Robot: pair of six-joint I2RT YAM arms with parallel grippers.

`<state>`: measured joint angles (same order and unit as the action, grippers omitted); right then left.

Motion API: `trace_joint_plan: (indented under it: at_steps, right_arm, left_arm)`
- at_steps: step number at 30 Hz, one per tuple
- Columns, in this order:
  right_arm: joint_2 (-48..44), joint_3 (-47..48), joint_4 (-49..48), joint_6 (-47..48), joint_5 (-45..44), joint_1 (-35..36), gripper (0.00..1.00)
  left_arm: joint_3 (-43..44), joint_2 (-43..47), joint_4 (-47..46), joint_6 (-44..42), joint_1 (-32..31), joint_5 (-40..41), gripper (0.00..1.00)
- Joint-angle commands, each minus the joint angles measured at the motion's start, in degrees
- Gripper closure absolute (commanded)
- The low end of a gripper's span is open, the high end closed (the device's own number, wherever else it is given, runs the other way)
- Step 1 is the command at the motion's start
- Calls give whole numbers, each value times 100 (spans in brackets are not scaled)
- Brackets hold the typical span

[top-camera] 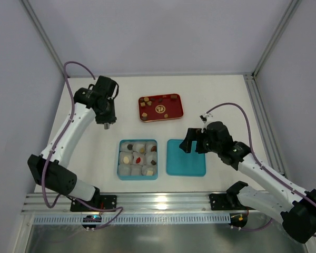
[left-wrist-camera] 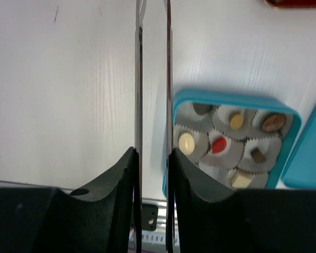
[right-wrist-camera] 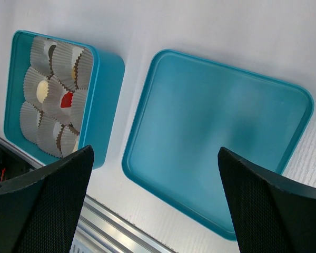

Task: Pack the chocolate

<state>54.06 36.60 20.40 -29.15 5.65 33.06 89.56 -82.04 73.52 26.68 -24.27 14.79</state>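
Chocolate pieces lie loose on a red tray (top-camera: 146, 117) at the back. More chocolate sits in white paper cups inside a teal box (top-camera: 119, 158), among them a red piece (left-wrist-camera: 219, 144) and a cream piece (left-wrist-camera: 186, 142). My left gripper (top-camera: 107, 122) hangs over bare table to the left of tray and box. It (left-wrist-camera: 152, 153) is shut on thin metal tweezers (left-wrist-camera: 138, 79); the blades stand slightly apart and their tips run out of the left wrist view. My right gripper (top-camera: 194, 143) is open above the teal lid (top-camera: 185, 157), nothing between its fingers (right-wrist-camera: 155, 152).
The lid (right-wrist-camera: 216, 132) lies flat, inside up, just right of the box (right-wrist-camera: 102, 105). An aluminium rail (top-camera: 158, 200) runs along the near table edge. Frame posts stand at the back corners.
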Motion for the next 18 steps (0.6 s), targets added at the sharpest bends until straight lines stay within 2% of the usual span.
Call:
trace_joint_plan:
  at_steps: [1, 8, 18]
  right_arm:
    - [-238, 146, 147, 146, 94, 43, 0]
    - [-484, 172, 342, 208, 85, 43, 0]
    - [-405, 102, 298, 199, 33, 34, 0]
  left_arm:
    - [0, -477, -1205, -259, 580, -361, 69]
    - [70, -1471, -2129, -294, 1258, -644, 70]
    - [-35, -2395, -2649, -769, 1820, -688, 70]
